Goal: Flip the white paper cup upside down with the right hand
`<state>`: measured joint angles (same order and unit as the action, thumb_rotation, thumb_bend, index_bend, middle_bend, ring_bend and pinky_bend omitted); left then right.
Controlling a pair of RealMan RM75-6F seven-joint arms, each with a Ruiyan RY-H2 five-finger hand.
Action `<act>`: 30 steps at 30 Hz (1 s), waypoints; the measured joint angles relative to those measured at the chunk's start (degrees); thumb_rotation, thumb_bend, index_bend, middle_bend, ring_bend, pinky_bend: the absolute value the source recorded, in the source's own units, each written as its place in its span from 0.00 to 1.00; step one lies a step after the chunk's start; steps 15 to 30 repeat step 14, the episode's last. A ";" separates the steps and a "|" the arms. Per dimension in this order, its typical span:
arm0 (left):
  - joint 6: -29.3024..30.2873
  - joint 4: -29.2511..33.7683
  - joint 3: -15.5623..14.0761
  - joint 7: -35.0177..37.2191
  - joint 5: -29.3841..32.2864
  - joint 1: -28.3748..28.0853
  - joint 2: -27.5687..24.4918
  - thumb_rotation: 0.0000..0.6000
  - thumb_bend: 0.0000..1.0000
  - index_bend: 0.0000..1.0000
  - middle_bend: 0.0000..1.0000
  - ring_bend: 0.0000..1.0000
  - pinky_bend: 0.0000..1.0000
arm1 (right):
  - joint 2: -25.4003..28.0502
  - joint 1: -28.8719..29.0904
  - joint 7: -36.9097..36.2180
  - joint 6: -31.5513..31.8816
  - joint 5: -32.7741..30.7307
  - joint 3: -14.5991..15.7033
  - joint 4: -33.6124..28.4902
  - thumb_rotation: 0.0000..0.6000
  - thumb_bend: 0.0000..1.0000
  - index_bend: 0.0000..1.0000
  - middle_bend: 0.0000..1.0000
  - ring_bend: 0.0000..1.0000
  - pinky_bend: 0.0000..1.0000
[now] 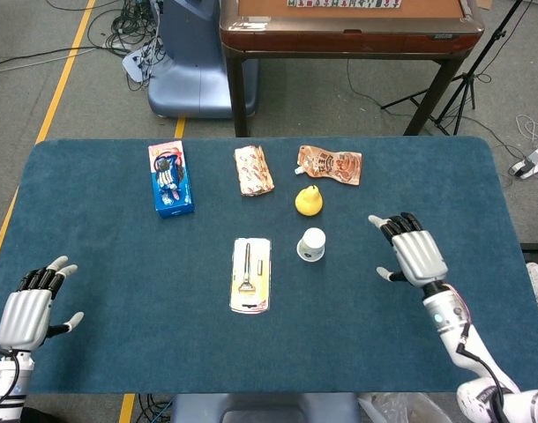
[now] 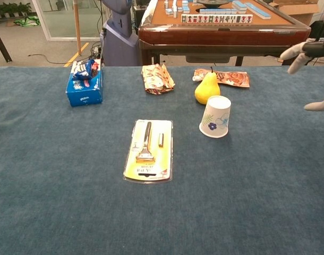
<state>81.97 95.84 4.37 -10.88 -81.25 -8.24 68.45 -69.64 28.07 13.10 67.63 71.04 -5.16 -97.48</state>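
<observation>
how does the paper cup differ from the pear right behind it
The paper cup is white with a small floral print; the pear is plain yellow. The cup stands rim-down with its flat base up and widens downward; the pear is rounded, narrowing to a stem on top. Both stand upright on the blue table, untouched by either hand.

A robot lab: blue-carpeted test table point(image 1: 445, 176), floor cables point(image 1: 119, 26), tripod point(image 1: 467, 84), yellow floor tape point(image 1: 62, 84).

A brown wooden game table point(image 1: 348, 26) stands on grey floor point(image 1: 66, 79) crossed by a yellow line point(image 1: 62, 92), beyond the blue-carpeted counter point(image 1: 119, 291).
</observation>
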 measured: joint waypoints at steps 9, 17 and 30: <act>0.99 0.96 0.09 -0.95 -0.94 -0.14 0.06 1.00 0.15 0.22 0.13 0.16 0.13 | 3.71 -8.43 -3.23 8.71 4.70 3.75 -3.59 1.00 0.16 0.21 0.27 0.16 0.13; 1.23 1.31 0.05 -1.45 -1.23 -0.23 0.31 1.00 0.15 0.22 0.13 0.16 0.13 | 5.04 -11.64 -3.77 11.36 5.44 4.69 -4.83 1.00 0.16 0.21 0.28 0.16 0.13; 1.23 1.31 0.05 -1.45 -1.23 -0.23 0.31 1.00 0.15 0.22 0.13 0.16 0.13 | 5.04 -11.64 -3.77 11.36 5.44 4.69 -4.83 1.00 0.16 0.21 0.28 0.16 0.13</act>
